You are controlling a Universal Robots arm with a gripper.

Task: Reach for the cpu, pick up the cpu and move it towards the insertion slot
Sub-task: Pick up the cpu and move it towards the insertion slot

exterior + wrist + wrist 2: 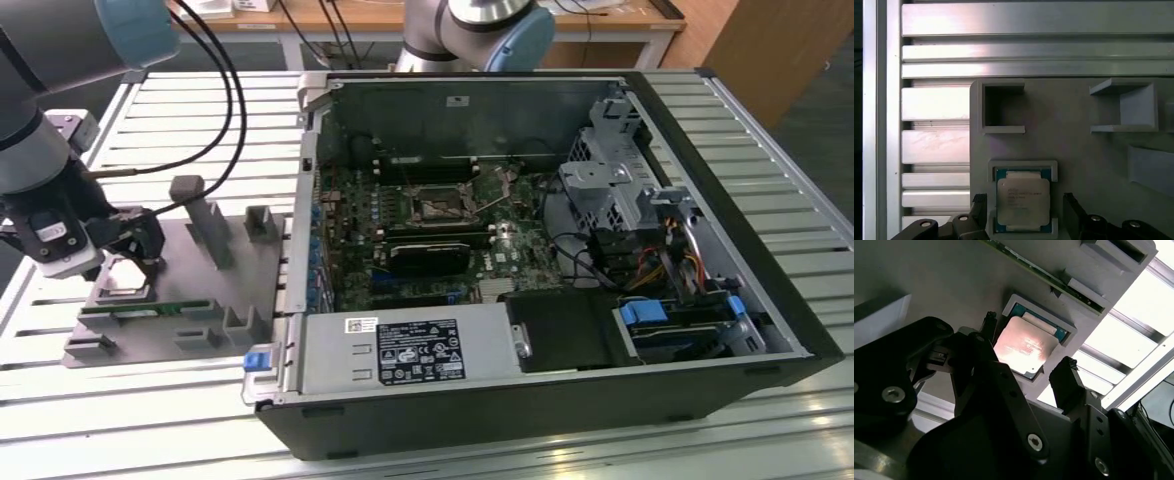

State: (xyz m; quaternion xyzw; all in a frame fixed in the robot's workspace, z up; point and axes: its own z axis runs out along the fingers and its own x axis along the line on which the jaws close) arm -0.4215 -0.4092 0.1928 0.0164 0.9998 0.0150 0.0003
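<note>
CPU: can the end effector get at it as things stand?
Probably yes. The cpu lies top-up in the grey fixture with nothing over it, and the open end effector has a finger on either side of it.

Gripper [1023, 198] spread either side of the chip [1023, 202], a gap each side, apparently not touching (pocket rim [1023, 164] low). Upright posts [211, 235] stand near on the tray [160, 342]. Case [534, 410] open-topped; its wall [310, 200] rises between tray and socket [438, 205].
</note>
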